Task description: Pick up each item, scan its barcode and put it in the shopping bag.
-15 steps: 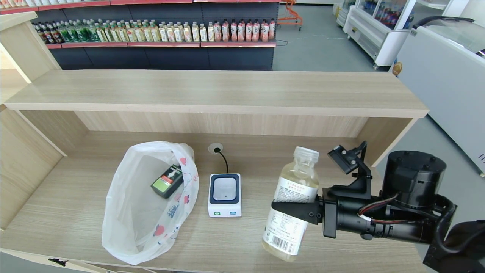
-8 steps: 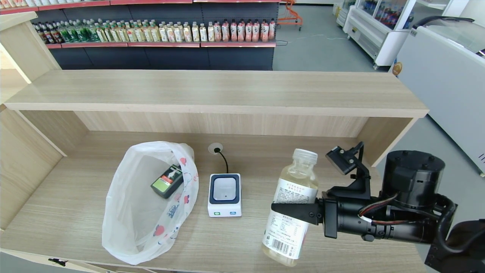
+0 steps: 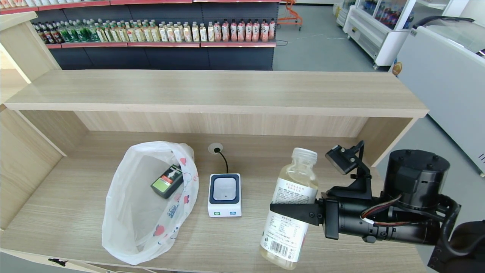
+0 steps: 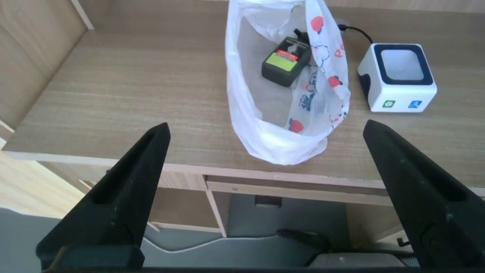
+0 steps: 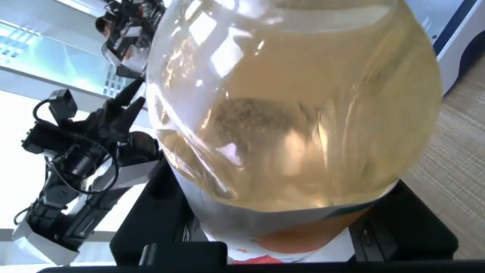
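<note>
right gripper [image 3: 283,212] clenched on bottle [image 3: 297,182], tilted above counter [image 3: 72,212] right of scanner [image 3: 224,194], bag [image 3: 125,231] left of scanner, left gripper [image 4: 267,133] spread wide

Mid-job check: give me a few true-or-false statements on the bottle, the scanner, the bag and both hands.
1. The right hand grips the bottle around its label. True.
2. The bottle is held directly over the scanner. False: it is off to the scanner's right, apart from it.
3. The shopping bag is empty. False: a dark box with a green label lies inside it.
4. The left hand is open and holds nothing. True.
5. The scanner stands between the shopping bag and the bottle. True.
</note>
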Available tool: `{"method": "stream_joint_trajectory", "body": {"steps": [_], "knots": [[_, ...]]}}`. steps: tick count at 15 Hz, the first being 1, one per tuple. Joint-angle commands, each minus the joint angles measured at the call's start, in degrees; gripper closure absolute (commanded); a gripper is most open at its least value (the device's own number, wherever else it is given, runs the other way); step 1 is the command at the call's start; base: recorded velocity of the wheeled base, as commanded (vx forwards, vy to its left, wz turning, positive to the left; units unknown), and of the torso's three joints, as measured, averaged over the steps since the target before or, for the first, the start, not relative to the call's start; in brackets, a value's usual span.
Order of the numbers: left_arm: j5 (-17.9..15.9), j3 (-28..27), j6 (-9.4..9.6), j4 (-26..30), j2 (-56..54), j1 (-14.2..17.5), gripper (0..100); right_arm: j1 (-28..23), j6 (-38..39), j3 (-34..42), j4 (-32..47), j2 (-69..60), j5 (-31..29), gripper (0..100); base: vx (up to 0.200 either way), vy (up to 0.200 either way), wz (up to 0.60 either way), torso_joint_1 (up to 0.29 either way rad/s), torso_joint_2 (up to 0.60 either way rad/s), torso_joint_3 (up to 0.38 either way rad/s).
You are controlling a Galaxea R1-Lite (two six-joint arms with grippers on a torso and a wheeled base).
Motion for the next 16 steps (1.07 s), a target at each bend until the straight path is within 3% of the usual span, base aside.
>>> {"method": "stream_joint_trajectory", "body": {"steps": [1, 16], "knots": [[0.04, 0.01, -0.04, -0.05, -0.02, 0.0, 0, -0.01, 0.01, 0.04, -0.02, -0.24, 0.01, 100, 0.0, 0.0, 0.0, 0.0, 0.0, 0.0], [0.04, 0.01, -0.04, 0.04, -0.02, 0.0, 0, -0.1, 0.1, 1.27, 0.07, -2.7, -0.26, 100, 0.0, 0.0, 0.0, 0.0, 0.0, 0.0]]}}
